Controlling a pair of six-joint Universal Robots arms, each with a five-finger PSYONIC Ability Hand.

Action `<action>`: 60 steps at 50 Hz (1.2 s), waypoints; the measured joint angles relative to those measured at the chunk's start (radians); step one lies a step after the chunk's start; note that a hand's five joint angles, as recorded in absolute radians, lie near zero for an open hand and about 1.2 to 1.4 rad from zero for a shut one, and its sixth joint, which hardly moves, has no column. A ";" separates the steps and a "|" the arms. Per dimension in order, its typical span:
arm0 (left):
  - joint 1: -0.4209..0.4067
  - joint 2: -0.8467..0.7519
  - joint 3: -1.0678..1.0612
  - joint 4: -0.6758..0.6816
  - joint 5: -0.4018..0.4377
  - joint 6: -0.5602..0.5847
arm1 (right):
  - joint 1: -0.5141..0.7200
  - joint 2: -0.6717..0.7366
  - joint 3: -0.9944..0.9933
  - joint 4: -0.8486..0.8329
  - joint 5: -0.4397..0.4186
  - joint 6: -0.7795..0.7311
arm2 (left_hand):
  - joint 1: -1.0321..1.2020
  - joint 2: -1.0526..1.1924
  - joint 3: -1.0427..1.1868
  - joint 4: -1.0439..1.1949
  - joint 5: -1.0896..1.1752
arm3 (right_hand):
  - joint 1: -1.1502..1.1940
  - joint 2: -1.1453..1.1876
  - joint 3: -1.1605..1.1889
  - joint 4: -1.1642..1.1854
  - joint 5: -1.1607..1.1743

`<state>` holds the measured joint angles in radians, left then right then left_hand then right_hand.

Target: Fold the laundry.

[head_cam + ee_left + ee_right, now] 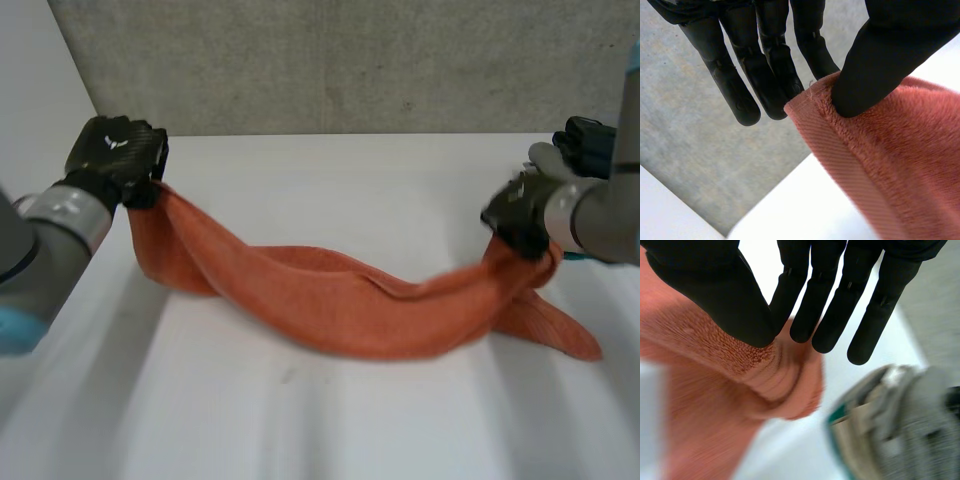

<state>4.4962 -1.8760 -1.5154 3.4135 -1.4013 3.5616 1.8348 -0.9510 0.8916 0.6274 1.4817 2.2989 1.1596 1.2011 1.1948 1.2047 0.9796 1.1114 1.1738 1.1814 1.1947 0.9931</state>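
Towel [900, 165] corner between thumb [880, 65], fingers [774, 75]

The towel [340, 300] spans the table [300, 420], left hand [115, 150] at its left end, right hand [520, 215] at its right.

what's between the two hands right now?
Head view: the orange towel spans from left hand to right hand, each pinching an end, its middle sagging toward the white table.

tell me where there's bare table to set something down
The widest bare patch of table lies on the near side of the sagging towel. Another runs between the towel and the wall. It is crowded at the left hand and right hand, each pinching the towel.
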 measured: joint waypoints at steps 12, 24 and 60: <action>-0.010 -0.233 0.635 0.169 -0.158 -0.077 | 0.023 0.150 -0.610 -0.473 0.056 0.340 | 0.000 0.000 0.000 0.000 0.000 | 0.015 0.000 0.004 0.002 0.016; 0.008 -0.189 0.627 0.352 -0.174 -0.210 | 0.024 -0.017 -0.349 -0.728 0.064 0.444 | 0.000 0.000 0.000 0.000 0.000 | 0.015 0.000 0.004 0.003 0.017; -0.119 0.658 -0.151 0.273 0.239 -0.259 | 0.262 0.495 -0.465 -0.571 -0.413 0.436 | 0.000 0.001 0.000 0.000 0.000 | -0.885 -0.960 -0.973 -0.987 -0.950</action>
<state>4.3775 -1.2180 -1.6661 3.6863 -1.1626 3.3026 2.0972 -0.4562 0.4270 0.0560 1.0689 2.7353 1.1596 1.2017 1.1953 1.2049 0.9796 0.2260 0.2136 0.2082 0.2080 0.0427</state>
